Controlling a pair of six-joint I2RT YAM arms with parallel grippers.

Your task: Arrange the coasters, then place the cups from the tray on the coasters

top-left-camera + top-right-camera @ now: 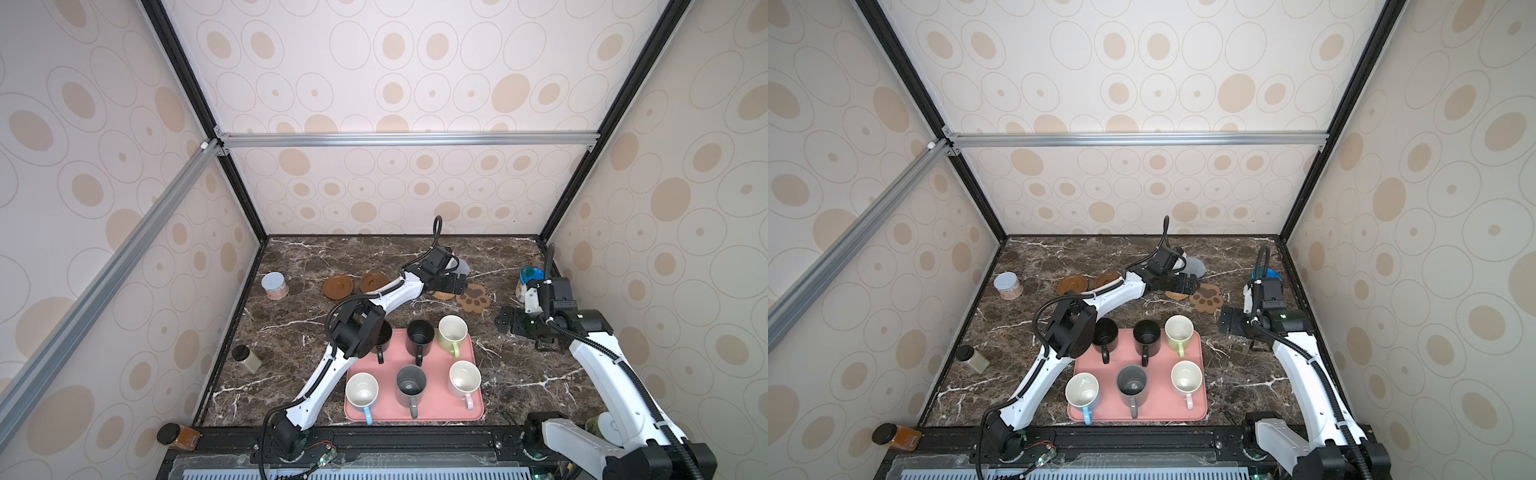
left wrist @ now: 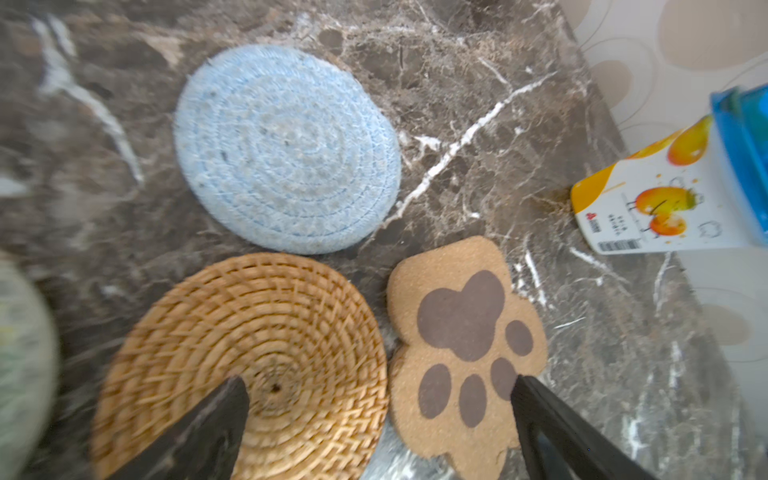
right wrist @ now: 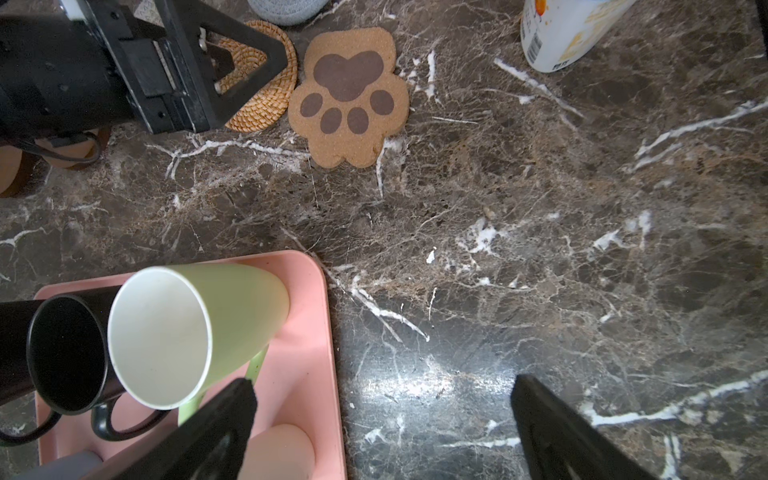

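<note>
Dark brown marble with white veins covers the counter (image 1: 291,324), and the walls around it are papered with tan ovals. Toward the front lies the tray (image 1: 436,368), a smooth pink rectangle with rounded corners and a low rim. All six cups stand on it in two rows of three. At the back are a black cup (image 1: 384,337), half hidden under the left arm's elbow, a second black cup (image 1: 420,334) and a light green cup (image 1: 452,331). In front are a white cup with a blue handle (image 1: 362,390), a grey cup (image 1: 411,384) and a white cup with a pink handle (image 1: 464,377).

Farther back I count five coasters plainly. A brown wooden disc (image 1: 338,286) has its twin disc (image 1: 372,282) just beside it. A round rattan coaster (image 2: 249,340) sits just beside a grainy paw-shaped coaster (image 2: 465,332). A grey-blue woven coaster (image 2: 286,149) lies close behind the rattan one.

The left gripper (image 2: 378,380) hovers over the rattan and paw coasters, spread wide and empty. The right gripper (image 3: 384,382) hangs over bare counter just beside the tray, also spread wide and empty. A container with a blue lid (image 1: 530,278) stands near the right wall.
</note>
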